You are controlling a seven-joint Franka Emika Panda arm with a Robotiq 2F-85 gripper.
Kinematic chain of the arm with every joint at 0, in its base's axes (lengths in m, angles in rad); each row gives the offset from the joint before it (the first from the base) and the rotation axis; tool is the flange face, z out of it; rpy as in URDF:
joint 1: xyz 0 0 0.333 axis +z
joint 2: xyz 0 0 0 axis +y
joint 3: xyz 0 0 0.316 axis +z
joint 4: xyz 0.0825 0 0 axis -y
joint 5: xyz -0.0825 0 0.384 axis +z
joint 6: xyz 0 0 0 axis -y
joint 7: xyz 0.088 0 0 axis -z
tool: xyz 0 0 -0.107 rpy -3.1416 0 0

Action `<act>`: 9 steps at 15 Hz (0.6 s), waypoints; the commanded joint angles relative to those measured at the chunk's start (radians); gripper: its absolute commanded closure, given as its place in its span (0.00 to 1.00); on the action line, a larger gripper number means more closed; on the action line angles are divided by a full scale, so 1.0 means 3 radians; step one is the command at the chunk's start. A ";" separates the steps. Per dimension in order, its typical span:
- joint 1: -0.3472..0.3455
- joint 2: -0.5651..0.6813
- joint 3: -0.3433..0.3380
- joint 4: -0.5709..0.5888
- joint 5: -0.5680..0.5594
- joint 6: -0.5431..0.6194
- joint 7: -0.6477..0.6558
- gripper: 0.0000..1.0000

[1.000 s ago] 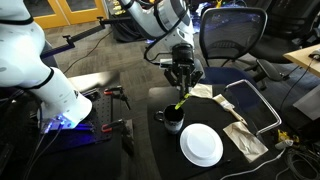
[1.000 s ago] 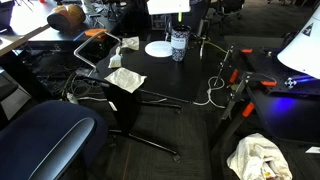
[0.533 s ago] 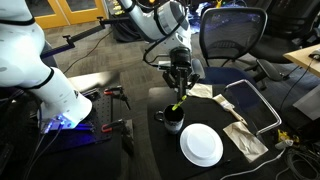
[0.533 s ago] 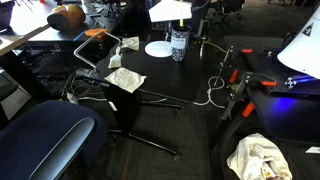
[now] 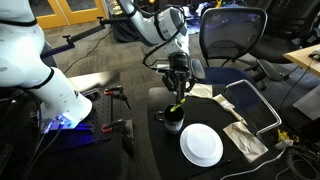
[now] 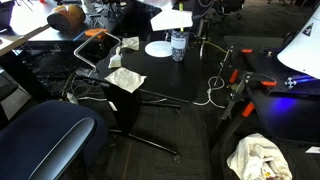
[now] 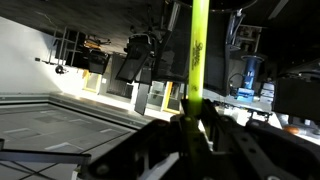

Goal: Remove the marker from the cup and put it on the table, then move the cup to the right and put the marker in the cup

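Note:
In an exterior view my gripper points mostly sideways over the dark glossy cup on the black table. It is shut on the top of the yellow-green marker. The marker hangs tilted, with its lower end at the cup's mouth; I cannot tell if it is still inside. In the wrist view the marker runs straight up from between the fingers. In an exterior view the gripper hides little of the cup.
A round white plate lies right beside the cup and also shows in an exterior view. Crumpled cloths and a bent metal frame lie past the plate. An office chair stands behind the table.
The gripper has come down slightly and drifted a little left with the marker in it. The cup and plate have not moved.

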 commanded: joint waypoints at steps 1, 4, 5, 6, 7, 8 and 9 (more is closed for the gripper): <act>-0.0004 0.0066 0.0002 0.0041 -0.0036 0.0139 0.0127 0.96; -0.0009 0.0133 -0.0012 0.0052 -0.0061 0.0280 0.0304 0.96; -0.0007 0.0157 -0.0014 0.0057 -0.0057 0.0307 0.0339 0.96; -0.0003 0.0189 -0.0015 0.0068 -0.0055 0.0317 0.0359 0.96; 0.0001 0.0217 -0.0019 0.0078 -0.0055 0.0320 0.0382 0.96; 0.0003 0.0240 -0.0020 0.0086 -0.0051 0.0314 0.0374 0.96; 0.0005 0.0251 -0.0022 0.0089 -0.0047 0.0300 0.0370 0.96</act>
